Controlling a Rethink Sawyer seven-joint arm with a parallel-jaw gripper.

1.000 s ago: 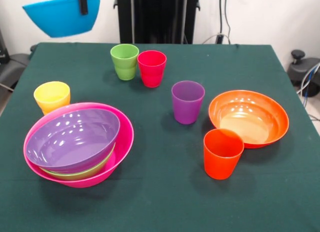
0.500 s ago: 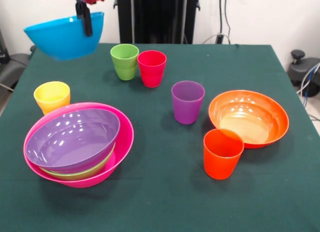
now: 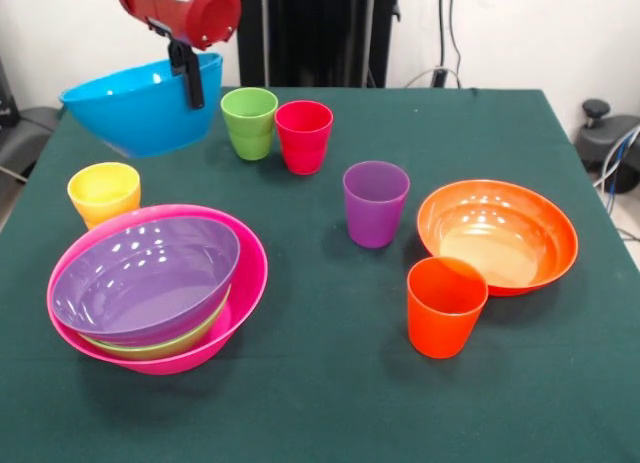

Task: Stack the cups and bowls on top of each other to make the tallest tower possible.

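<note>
My gripper (image 3: 187,78) is shut on the right rim of the blue bowl (image 3: 140,108), which hangs tilted in the air at the far left. Below it, at the near left, stands the tower: a pink bowl (image 3: 245,283) holding a green bowl (image 3: 165,345) and a purple bowl (image 3: 145,278) nested on top. A yellow cup (image 3: 104,193) stands just behind the pink bowl. Green cup (image 3: 249,123) and red cup (image 3: 303,136) stand side by side at the back. A purple cup (image 3: 375,203) is mid-table. An orange bowl (image 3: 497,236) and orange cup (image 3: 445,305) sit at the right.
The table is covered by a dark green cloth (image 3: 320,403). Dark equipment and cables (image 3: 612,148) stand beyond the right edge of the table.
The gripper has come down and a little to the right with the blue bowl, so more of the red arm now shows. All other cups and bowls stayed put.
</note>
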